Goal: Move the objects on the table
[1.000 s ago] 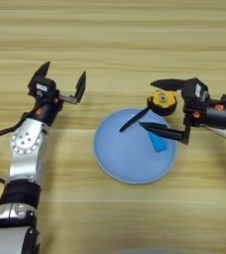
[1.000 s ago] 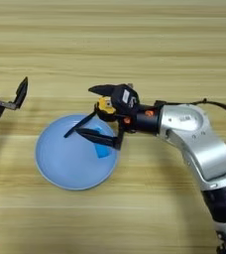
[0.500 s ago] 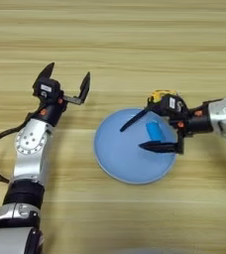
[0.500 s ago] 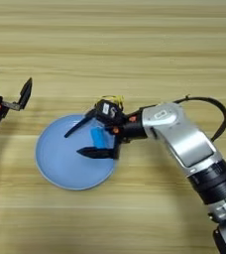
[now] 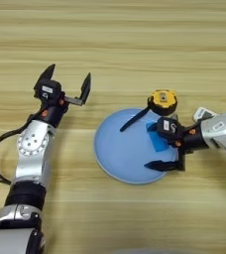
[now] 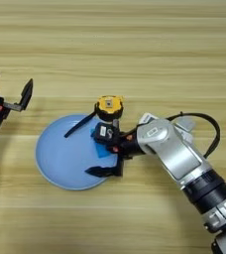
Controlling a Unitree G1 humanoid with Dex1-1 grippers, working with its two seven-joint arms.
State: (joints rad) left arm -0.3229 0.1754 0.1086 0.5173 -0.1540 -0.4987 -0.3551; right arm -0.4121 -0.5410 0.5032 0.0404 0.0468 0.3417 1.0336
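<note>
The right gripper [image 5: 141,145] gapes wide over the light-blue plate [image 5: 115,158], holding nothing (blue block [image 5: 158,139] beside it); the left gripper [image 5: 68,83] waits open, empty.

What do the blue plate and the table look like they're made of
The plate looks like smooth matte plastic or glazed ceramic: even light-blue colour, thin rim, no pattern; the views can't settle which. The table looks like light wood or wood laminate, with horizontal plank lines and fine grain streaks, low sheen.
</note>
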